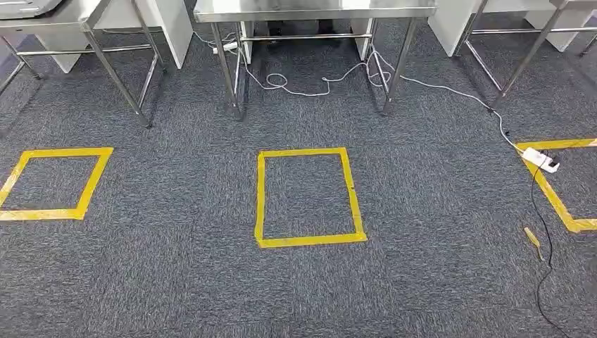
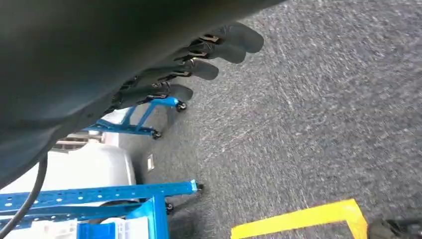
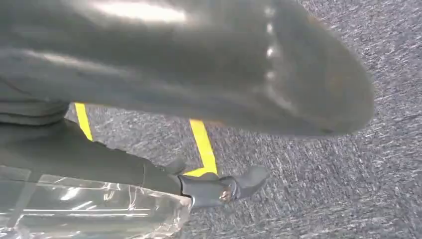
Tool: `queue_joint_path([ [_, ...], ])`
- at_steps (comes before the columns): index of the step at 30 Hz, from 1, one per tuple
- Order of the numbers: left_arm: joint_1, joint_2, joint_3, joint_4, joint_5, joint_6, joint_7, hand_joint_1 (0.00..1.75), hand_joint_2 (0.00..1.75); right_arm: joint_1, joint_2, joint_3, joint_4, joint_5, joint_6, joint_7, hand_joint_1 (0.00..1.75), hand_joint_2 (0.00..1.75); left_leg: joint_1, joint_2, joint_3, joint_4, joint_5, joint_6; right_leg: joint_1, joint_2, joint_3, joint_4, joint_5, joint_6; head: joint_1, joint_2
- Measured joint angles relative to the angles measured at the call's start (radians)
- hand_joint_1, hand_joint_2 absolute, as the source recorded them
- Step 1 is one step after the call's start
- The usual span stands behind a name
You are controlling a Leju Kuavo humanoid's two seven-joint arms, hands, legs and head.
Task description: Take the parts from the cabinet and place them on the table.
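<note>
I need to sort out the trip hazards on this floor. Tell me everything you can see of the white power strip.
The white power strip is a short, plastic-looking bar lying flat on the grey carpet, resting on the yellow tape of the right-hand floor marking. A white cable runs from it towards the middle steel table. A dark plug sits in its near end, with a black cable trailing towards the camera.

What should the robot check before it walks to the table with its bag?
1. Right hand grips the clear plastic bag: ok, it seems.
2. Left hand free: ok, holds nothing.
3. Steel table ahead: ok, in sight.
4. Room on the tabletop: cannot tell, just its edge shows.
5. Path across the carpet: not ok on the right, where a white cable and power strip lie.
</note>
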Motion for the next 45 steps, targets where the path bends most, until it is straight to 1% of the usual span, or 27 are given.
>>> queue_joint_path([
  [2, 0.002, 0.000, 0.000, 0.000, 0.000, 0.000, 0.000, 0.00, 0.00, 0.002, 0.002, 0.000, 0.000, 0.000, 0.000, 0.000, 0.00, 0.00, 0.010, -0.002, -0.008, 0.011, -0.001, -0.011, -0.017, -0.002, -0.004, -0.004, 0.015, -0.020, 0.000, 0.000],
  [4, 0.003, 0.000, 0.000, 0.000, 0.000, 0.000, 0.000, 0.00, 0.00, 0.001, 0.002, 0.000, 0.000, 0.000, 0.000, 0.000, 0.00, 0.00, 0.015, -0.006, -0.044, 0.112, -0.106, -0.027, -0.013, -0.003, -0.008, -0.004, 0.028, -0.037, -0.008, 0.000],
  [6, 0.004, 0.000, 0.000, 0.000, -0.001, 0.000, -0.005, 0.00, 0.00, 0.003, 0.002, 0.000, 0.000, 0.000, 0.003, 0.000, 0.00, 0.00, 0.021, -0.006, -0.095, 0.273, -0.197, -0.038, -0.009, -0.004, -0.026, -0.001, 0.041, -0.037, -0.008, 0.000],
  [7, 0.005, 0.000, 0.000, 0.000, -0.002, 0.000, -0.009, 0.00, 0.00, 0.003, 0.002, 0.000, 0.000, -0.001, 0.004, 0.000, 0.00, 0.00, 0.024, -0.006, -0.104, 0.320, -0.217, -0.042, -0.008, -0.003, -0.036, 0.001, 0.047, -0.034, -0.008, 0.000],
  [9, 0.006, 0.000, 0.000, 0.000, -0.005, 0.000, -0.013, 0.00, 0.00, 0.004, 0.002, -0.001, 0.000, -0.002, 0.005, 0.000, 0.00, 0.00, 0.031, -0.006, -0.059, 0.279, -0.192, -0.044, -0.009, -0.003, -0.051, 0.005, 0.055, -0.030, -0.008, 0.000],
  [11, 0.005, 0.000, -0.001, 0.000, -0.007, -0.001, -0.018, 0.00, 0.00, 0.003, 0.002, -0.001, 0.000, -0.003, 0.005, -0.001, 0.00, 0.00, 0.032, -0.007, 0.079, 0.071, -0.121, -0.038, -0.012, 0.000, -0.062, 0.007, 0.066, -0.019, -0.008, 0.000],
  [12, 0.002, 0.000, -0.002, 0.000, -0.008, -0.001, -0.018, 0.00, 0.00, 0.003, 0.003, -0.001, 0.000, -0.003, 0.005, -0.002, 0.00, 0.00, 0.031, -0.014, 0.116, 0.002, -0.130, -0.034, -0.012, 0.000, -0.065, 0.008, 0.070, -0.013, -0.009, 0.000],
  [15, 0.003, 0.000, -0.005, 0.000, -0.011, -0.005, -0.021, 0.00, 0.00, 0.002, 0.006, -0.002, 0.000, -0.005, 0.005, -0.008, 0.00, 0.00, 0.014, -0.015, 0.103, 0.012, -0.117, -0.016, -0.011, -0.003, -0.070, 0.004, 0.085, 0.009, -0.005, 0.000],
  [17, 0.005, 0.000, -0.005, 0.000, -0.013, -0.006, -0.021, 0.00, 0.00, 0.003, 0.009, -0.003, 0.000, -0.007, 0.005, -0.009, 0.00, 0.00, 0.017, -0.012, 0.104, -0.010, -0.092, 0.011, -0.006, -0.004, -0.075, 0.000, 0.092, 0.026, -0.004, 0.000],
  [18, 0.004, -0.001, -0.006, 0.000, -0.016, -0.007, -0.021, 0.00, 0.00, 0.003, 0.007, -0.004, 0.000, -0.007, 0.005, -0.009, 0.00, 0.00, 0.016, -0.006, 0.099, -0.015, -0.081, 0.016, -0.007, -0.003, -0.092, 0.022, 0.070, 0.020, -0.003, 0.000],
  [20, 0.004, -0.002, -0.006, 0.000, -0.018, -0.008, -0.021, 0.00, 0.00, 0.003, 0.007, -0.005, 0.000, -0.008, 0.005, -0.009, 0.00, 0.00, 0.011, -0.006, 0.078, -0.014, -0.069, 0.032, -0.005, -0.002, -0.149, 0.159, -0.020, -0.003, 0.003, 0.000],
  [22, 0.004, -0.002, -0.006, 0.000, -0.019, -0.009, -0.023, 0.00, 0.00, 0.004, 0.007, -0.005, 0.000, -0.012, 0.005, -0.009, 0.00, 0.00, 0.005, -0.004, 0.053, -0.013, -0.052, 0.036, -0.005, -0.002, -0.210, 0.327, -0.091, -0.003, 0.006, 0.000],
  [24, 0.005, -0.002, -0.006, 0.000, -0.019, -0.010, -0.026, 0.00, 0.00, 0.007, 0.007, -0.005, 0.000, -0.013, 0.005, -0.010, 0.00, 0.00, 0.000, -0.004, 0.035, -0.012, -0.038, 0.034, -0.005, -0.002, -0.169, 0.297, -0.084, 0.012, 0.006, 0.000],
  [26, 0.006, -0.002, -0.006, 0.000, -0.020, -0.011, -0.028, 0.00, 0.00, 0.005, 0.006, -0.006, 0.000, -0.014, 0.005, -0.012, 0.00, 0.00, -0.004, -0.006, 0.021, -0.010, -0.025, 0.029, -0.002, -0.002, -0.043, 0.112, -0.041, 0.023, 0.006, 0.000],
  [27, 0.006, -0.002, -0.007, 0.000, -0.020, -0.011, -0.030, 0.00, 0.00, 0.002, 0.005, -0.006, 0.000, -0.014, 0.005, -0.014, 0.00, 0.00, -0.006, -0.006, 0.017, -0.007, -0.019, 0.024, -0.002, -0.004, 0.024, 0.014, -0.029, 0.019, 0.007, 0.000],
  [28, 0.006, -0.002, -0.007, 0.000, -0.020, -0.012, -0.031, 0.00, 0.00, -0.001, 0.006, -0.006, 0.000, -0.014, 0.005, -0.016, 0.00, 0.00, -0.018, -0.005, 0.003, 0.004, -0.018, 0.020, 0.009, -0.003, 0.034, -0.023, -0.023, 0.013, 0.007, 0.000],
  [29, 0.006, -0.002, -0.007, 0.000, -0.020, -0.012, -0.034, 0.00, 0.00, 0.000, 0.006, -0.006, 0.000, -0.014, 0.005, -0.018, 0.00, 0.00, -0.016, -0.002, 0.000, 0.004, -0.013, 0.016, 0.007, -0.001, 0.028, -0.012, -0.017, 0.002, 0.000, 0.000],
  [31, 0.007, -0.002, -0.007, 0.000, -0.020, -0.016, -0.036, 0.00, 0.00, 0.005, 0.006, -0.006, 0.000, -0.013, 0.006, -0.019, 0.00, 0.00, -0.012, -0.002, -0.002, 0.007, -0.006, 0.006, 0.011, -0.001, 0.017, -0.004, -0.014, -0.004, 0.002, 0.000],
  [32, 0.008, -0.002, -0.007, 0.000, -0.019, -0.017, -0.036, 0.00, 0.00, 0.007, 0.006, -0.006, 0.000, -0.013, 0.007, -0.019, 0.00, 0.00, -0.011, -0.002, -0.004, 0.012, -0.005, 0.003, -0.005, -0.001, 0.016, -0.010, -0.007, -0.014, 0.002, 0.000],
  [33, 0.009, -0.001, -0.007, 0.000, -0.019, -0.019, -0.036, 0.00, 0.00, 0.006, 0.010, -0.006, 0.001, -0.012, 0.007, -0.021, 0.00, 0.00, -0.005, -0.007, -0.013, 0.027, -0.023, -0.003, -0.010, -0.003, 0.027, -0.009, -0.003, -0.019, 0.004, 0.000],
  [34, 0.010, -0.001, -0.007, 0.000, -0.018, -0.019, -0.035, 0.00, 0.00, 0.004, 0.009, -0.006, 0.001, -0.011, 0.008, -0.023, 0.00, 0.00, 0.000, -0.008, -0.030, 0.075, -0.071, -0.015, -0.010, -0.003, 0.020, -0.009, 0.004, -0.031, -0.006, 0.000],
  [36, 0.010, 0.000, -0.007, 0.000, -0.017, -0.023, -0.034, 0.00, 0.00, 0.004, 0.009, -0.006, 0.001, -0.005, 0.011, -0.027, 0.00, 0.00, 0.012, -0.010, -0.088, 0.235, -0.166, -0.031, -0.005, -0.004, 0.009, -0.007, 0.011, -0.040, -0.008, 0.000],
  [38, 0.012, 0.000, -0.007, 0.000, -0.018, -0.024, -0.041, 0.00, 0.00, 0.005, 0.008, -0.006, 0.001, -0.003, 0.014, -0.027, 0.00, 0.00, 0.021, -0.011, -0.112, 0.324, -0.194, -0.040, -0.005, -0.004, -0.002, -0.004, 0.018, -0.036, -0.009, 0.000],
  [40, 0.013, 0.002, -0.007, 0.000, -0.019, -0.024, -0.044, 0.00, 0.00, 0.008, 0.007, -0.006, 0.001, -0.003, 0.016, -0.027, 0.00, 0.00, 0.029, -0.011, -0.046, 0.234, -0.143, -0.043, -0.006, -0.003, -0.006, -0.002, 0.021, -0.031, -0.009, 0.000],
  [42, 0.012, 0.002, -0.007, 0.000, -0.020, -0.024, -0.046, 0.00, 0.00, 0.006, 0.008, -0.006, 0.002, -0.003, 0.016, -0.028, 0.00, 0.00, 0.033, -0.013, 0.067, 0.045, -0.079, -0.036, -0.007, -0.001, -0.004, 0.000, 0.023, -0.028, -0.010, 0.000],
  [43, 0.010, 0.002, -0.008, 0.000, -0.020, -0.024, -0.047, 0.00, 0.00, 0.006, 0.008, -0.006, 0.002, -0.003, 0.016, -0.028, 0.00, 0.00, 0.027, -0.017, 0.081, 0.021, -0.099, -0.031, -0.003, -0.002, -0.010, 0.000, 0.027, -0.020, -0.008, 0.000],
  [45, 0.011, 0.003, -0.009, 0.000, -0.020, -0.025, -0.048, 0.00, 0.00, 0.002, 0.008, -0.006, 0.002, -0.003, 0.016, -0.029, 0.00, 0.00, 0.019, -0.017, 0.069, 0.023, -0.093, -0.020, 0.000, -0.002, -0.018, 0.001, 0.033, -0.011, -0.010, 0.000],
])
